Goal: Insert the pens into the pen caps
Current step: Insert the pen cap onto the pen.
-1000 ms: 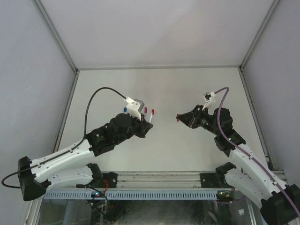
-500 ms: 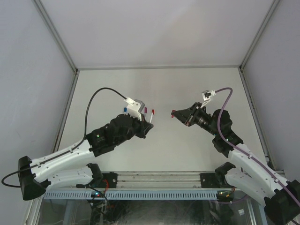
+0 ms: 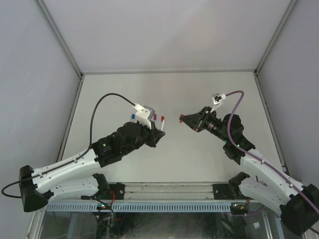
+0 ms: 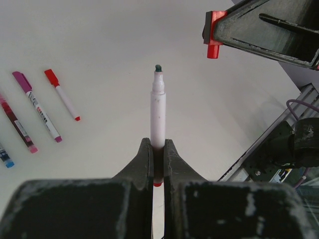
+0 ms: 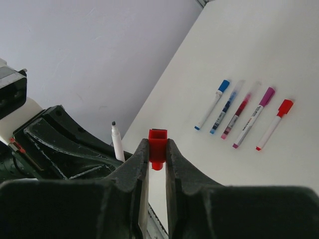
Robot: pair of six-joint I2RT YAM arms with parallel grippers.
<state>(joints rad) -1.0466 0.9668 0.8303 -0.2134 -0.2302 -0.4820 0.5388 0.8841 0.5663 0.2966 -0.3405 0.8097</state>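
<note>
My left gripper is shut on an uncapped pen with a whitish barrel, a dark tip pointing away and a red end behind the jaws. My right gripper is shut on a red pen cap, its open end facing forward. In the top view the right gripper hangs a short way right of the left gripper, both above the table. The pen cap sits up and right of the pen tip, apart from it. The pen stands left of the cap.
Several capped pens lie side by side on the white table: a blue one, a magenta one and a red one among them. In the top view the left arm hides part of that row. Grey walls enclose the table.
My right gripper has moved left and slightly away with the red cap, closing part of the gap to the left gripper. The left arm and its pen have stayed still.
</note>
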